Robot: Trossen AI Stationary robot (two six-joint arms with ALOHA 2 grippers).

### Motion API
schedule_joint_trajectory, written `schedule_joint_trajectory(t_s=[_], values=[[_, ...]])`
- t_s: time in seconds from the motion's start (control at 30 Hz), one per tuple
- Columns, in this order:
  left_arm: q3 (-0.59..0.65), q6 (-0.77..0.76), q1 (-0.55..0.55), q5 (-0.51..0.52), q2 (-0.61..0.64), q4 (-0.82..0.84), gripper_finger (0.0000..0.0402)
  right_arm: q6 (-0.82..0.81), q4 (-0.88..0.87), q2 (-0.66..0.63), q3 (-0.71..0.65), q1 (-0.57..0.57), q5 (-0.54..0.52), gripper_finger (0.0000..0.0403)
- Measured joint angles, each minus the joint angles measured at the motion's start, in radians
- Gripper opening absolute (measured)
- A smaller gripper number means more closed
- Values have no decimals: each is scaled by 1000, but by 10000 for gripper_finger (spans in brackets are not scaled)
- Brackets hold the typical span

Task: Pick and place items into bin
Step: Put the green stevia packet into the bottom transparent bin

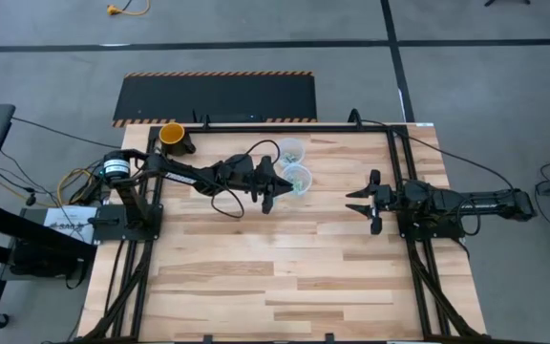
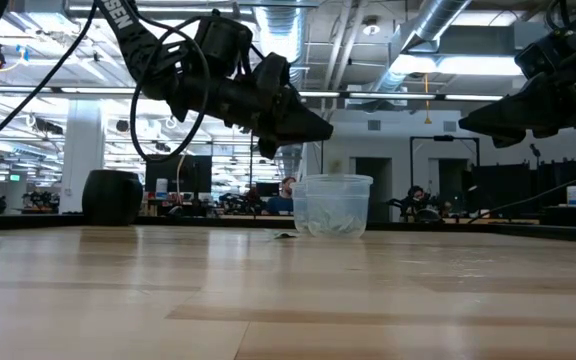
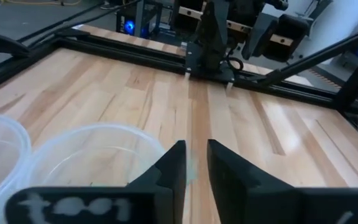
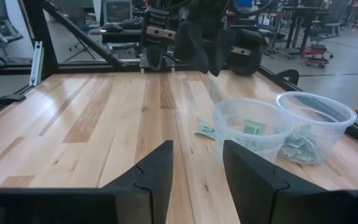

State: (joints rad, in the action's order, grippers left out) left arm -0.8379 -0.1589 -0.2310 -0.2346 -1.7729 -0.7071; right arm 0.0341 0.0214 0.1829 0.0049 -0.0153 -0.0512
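Wooden table (image 1: 285, 277), grey concrete floor (image 1: 55, 67)

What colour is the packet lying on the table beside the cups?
Green and white packet, clearest in the right wrist view.

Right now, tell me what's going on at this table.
The left claw hangs above the nearer clear cup, fingers slightly parted and empty; one green-and-white packet sits in that cup, and another packet lies on the table beside it. The farther cup holds a heap of packets. The right claw waits open, off to the side.
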Motion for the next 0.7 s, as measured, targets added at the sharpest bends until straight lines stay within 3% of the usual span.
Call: schedule_joint_trajectory(t_s=[0.23, 0.7], values=[[0, 21, 0, 13, 0, 4, 78, 0, -1, 0, 0, 0, 0, 133], [0, 33, 6, 57, 37, 69, 71, 0, -1, 0, 0, 0, 0, 133]])
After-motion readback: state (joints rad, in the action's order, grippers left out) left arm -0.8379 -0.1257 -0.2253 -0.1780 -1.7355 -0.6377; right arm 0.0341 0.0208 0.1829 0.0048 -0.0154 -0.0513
